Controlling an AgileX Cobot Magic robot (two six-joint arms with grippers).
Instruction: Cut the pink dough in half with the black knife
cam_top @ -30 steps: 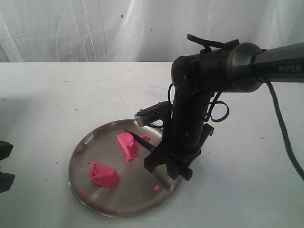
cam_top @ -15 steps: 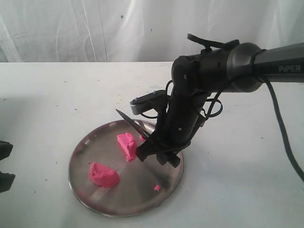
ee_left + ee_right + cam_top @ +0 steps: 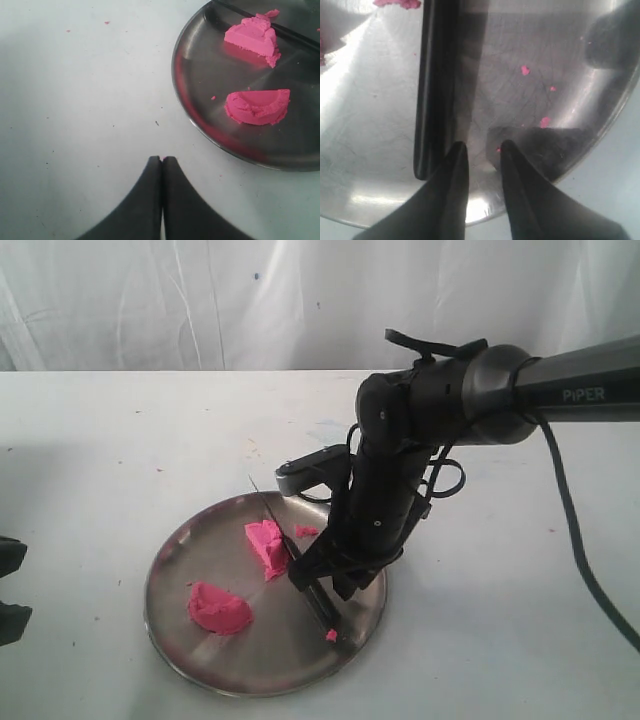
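The pink dough lies in two chunks on a round steel plate [image 3: 175, 640]: one [image 3: 268, 545] near the middle, the other [image 3: 218, 608] toward the front left; both chunks [image 3: 252, 37] [image 3: 257, 106] also show in the left wrist view. The black knife [image 3: 322, 610] lies across the plate just right of the middle chunk, its tip reaching past the far rim. My right gripper [image 3: 325, 585] stands low over the plate, open, with bare steel between its fingers; the knife [image 3: 435, 85] lies just outside one finger. My left gripper [image 3: 161, 159] is shut and empty over the table, left of the plate.
Small pink crumbs [image 3: 330, 635] [image 3: 305, 531] dot the plate. The plate [image 3: 200, 75] sits on a white table with a white curtain behind. The right arm's dark body and cables [image 3: 400, 470] rise over the plate's right half.
Half a second ago the right gripper held the knife tilted up off the plate. The knife has since come down beside the middle chunk, and the jaws have parted off it.
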